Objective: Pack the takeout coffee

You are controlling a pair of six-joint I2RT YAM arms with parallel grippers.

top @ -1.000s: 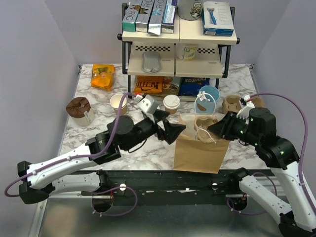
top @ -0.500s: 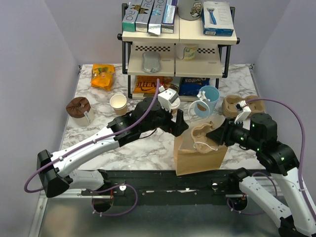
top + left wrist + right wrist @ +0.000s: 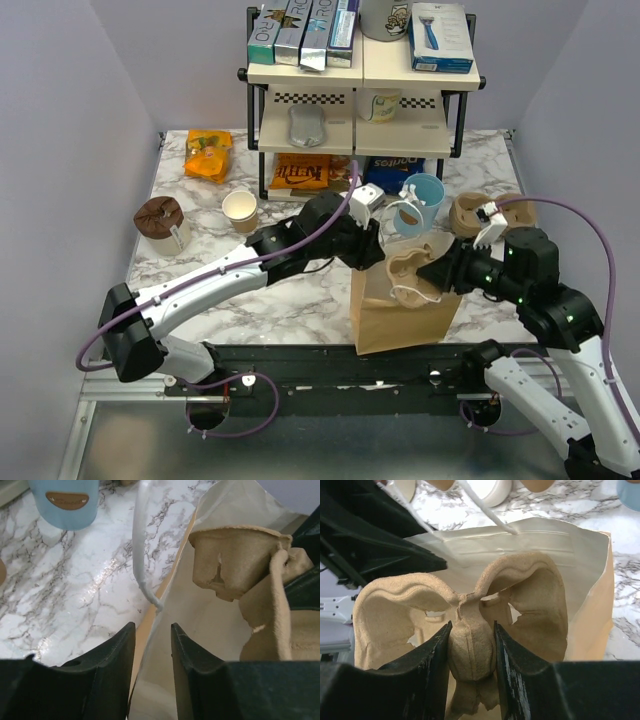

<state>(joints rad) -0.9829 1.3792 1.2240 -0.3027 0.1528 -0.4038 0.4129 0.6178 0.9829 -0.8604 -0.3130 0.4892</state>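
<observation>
Fingers (image 3: 115,675) of your left gripper (image 3: 152,630) stand narrow astride the near rim of the brown paper bag (image 3: 200,630), with paper between them; whether they actually pinch it cannot be told. Your right gripper (image 3: 471,630), lower centre of its wrist view, is clamped on the central stem of the pulp cup carrier (image 3: 395,605), which sits in the bag's mouth. Just above the left fingertips, the bag's white handle (image 3: 142,545) rises beside the light-blue cup (image 3: 65,500) at upper left. The takeout coffee (image 3: 492,491) shows only as a white lid at top centre of the right wrist view, on the marble table (image 3: 65,595) beyond the bag's far rim, outside the bag and in neither gripper; in the top view the left arm (image 3: 230,275) hides it. Judged risks: pulling the rim against the clamped carrier may tear the paper or tip the bag; the handle may snag a finger; a sweep of the left arm may topple the coffee.
</observation>
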